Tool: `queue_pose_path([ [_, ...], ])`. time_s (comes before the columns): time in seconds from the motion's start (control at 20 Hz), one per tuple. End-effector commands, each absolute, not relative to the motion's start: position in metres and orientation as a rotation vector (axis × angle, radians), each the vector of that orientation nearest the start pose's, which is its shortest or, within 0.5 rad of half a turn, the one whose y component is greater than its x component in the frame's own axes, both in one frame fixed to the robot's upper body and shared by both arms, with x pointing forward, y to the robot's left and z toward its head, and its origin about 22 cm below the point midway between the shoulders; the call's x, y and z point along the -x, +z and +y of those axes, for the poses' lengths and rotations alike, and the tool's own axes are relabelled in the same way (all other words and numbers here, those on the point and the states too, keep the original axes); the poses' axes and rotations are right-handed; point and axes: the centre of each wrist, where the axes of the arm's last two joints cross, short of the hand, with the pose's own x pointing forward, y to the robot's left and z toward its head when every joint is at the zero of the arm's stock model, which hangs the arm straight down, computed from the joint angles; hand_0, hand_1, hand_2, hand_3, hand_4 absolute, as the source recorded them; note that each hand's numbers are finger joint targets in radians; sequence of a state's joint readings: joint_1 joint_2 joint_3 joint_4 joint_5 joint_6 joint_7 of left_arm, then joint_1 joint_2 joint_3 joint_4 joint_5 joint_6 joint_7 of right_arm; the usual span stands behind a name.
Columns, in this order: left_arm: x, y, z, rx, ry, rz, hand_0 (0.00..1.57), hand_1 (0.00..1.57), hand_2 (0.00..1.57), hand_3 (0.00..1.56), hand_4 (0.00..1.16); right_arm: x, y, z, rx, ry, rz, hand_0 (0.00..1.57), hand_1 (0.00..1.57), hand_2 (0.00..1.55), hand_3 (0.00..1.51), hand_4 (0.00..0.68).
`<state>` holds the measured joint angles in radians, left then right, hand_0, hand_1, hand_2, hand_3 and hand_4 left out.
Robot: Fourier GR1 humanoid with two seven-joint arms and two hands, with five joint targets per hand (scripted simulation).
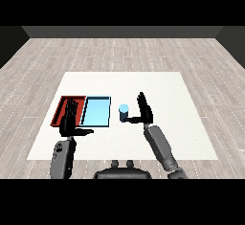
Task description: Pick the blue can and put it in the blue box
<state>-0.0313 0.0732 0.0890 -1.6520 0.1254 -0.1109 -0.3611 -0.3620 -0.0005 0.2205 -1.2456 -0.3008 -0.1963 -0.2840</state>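
Note:
A small blue can (124, 112) stands upright on the white table, just right of the light blue tray (96, 111). My right hand (145, 110) is open a little to the can's right, fingers pointing forward and the thumb reaching toward the can's base. There is a narrow gap between palm and can. My left hand (70, 119) is open too, held over the red tray (63, 107), which it partly hides.
The red and light blue trays lie side by side at the table's left. The white table (162, 90) stretches away behind and to the right of the can. A wooden floor surrounds it.

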Motion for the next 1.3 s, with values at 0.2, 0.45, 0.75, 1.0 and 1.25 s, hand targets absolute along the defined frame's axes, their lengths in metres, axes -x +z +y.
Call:
queue_pose_path([
  [0.2,-0.246,0.042,0.251,0.07,0.015,-2.051,0.0,0.0,0.0,0.0,0.0,-0.324,-0.009,-0.117,-0.321,-0.144,-1.736,0.0,0.0,0.0,0.0,0.0],
  [0.45,-0.234,0.029,0.274,0.073,0.02,-2.06,0.0,0.0,0.0,0.0,0.0,-0.329,-0.037,-0.129,-0.342,-0.149,-1.701,0.0,0.0,0.0,0.0,0.0],
  [0.75,-0.237,0.013,0.255,0.06,0.017,-2.044,0.0,0.0,0.0,0.0,0.0,-0.32,-0.042,-0.109,-0.332,-0.144,-1.688,0.0,0.0,0.0,0.0,0.0],
  [1.0,-0.271,0.021,0.264,0.083,0.029,-2.027,0.0,0.0,0.0,0.0,0.0,-0.333,-0.035,-0.088,-0.347,-0.165,-1.671,0.0,0.0,0.0,0.0,0.0],
  [1.25,-0.247,0.039,0.259,0.09,0.034,-2.046,0.0,0.0,0.0,0.0,0.0,-0.337,-0.045,-0.099,-0.369,-0.162,-1.651,0.0,0.0,0.0,0.0,0.0],
])
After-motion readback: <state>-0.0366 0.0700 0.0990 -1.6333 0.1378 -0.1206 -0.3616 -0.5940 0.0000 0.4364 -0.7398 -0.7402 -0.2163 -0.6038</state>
